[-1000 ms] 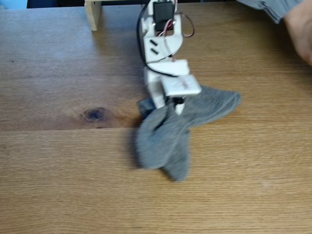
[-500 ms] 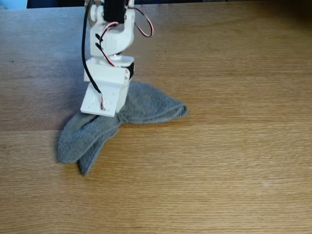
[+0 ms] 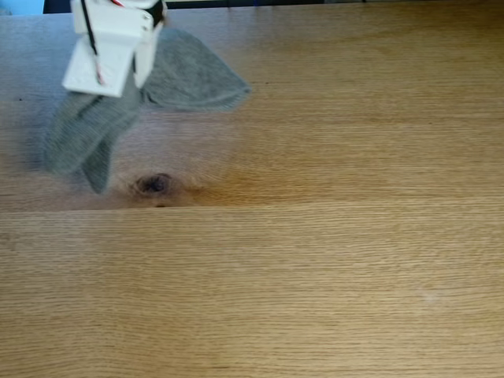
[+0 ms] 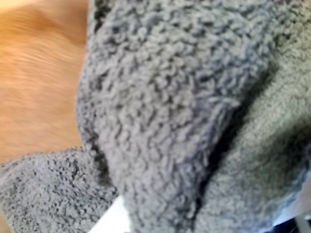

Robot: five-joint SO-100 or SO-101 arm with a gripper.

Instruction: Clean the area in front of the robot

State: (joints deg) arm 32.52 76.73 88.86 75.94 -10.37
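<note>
Cloth (image 3: 185,75), grey terry, soft and limp, drapes from the arm (image 3: 110,47) above and left of the knot (image 3: 153,184) on the table (image 3: 331,260). Hand hidden beneath the folds; its opening cannot be told. Bunched middle judged best for gripping.

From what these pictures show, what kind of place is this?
Probably a home or hobby table, not a factory. The top is wide wood planks with a dark knot. A small white plastic arm drags a grey terry cloth over it.
</note>
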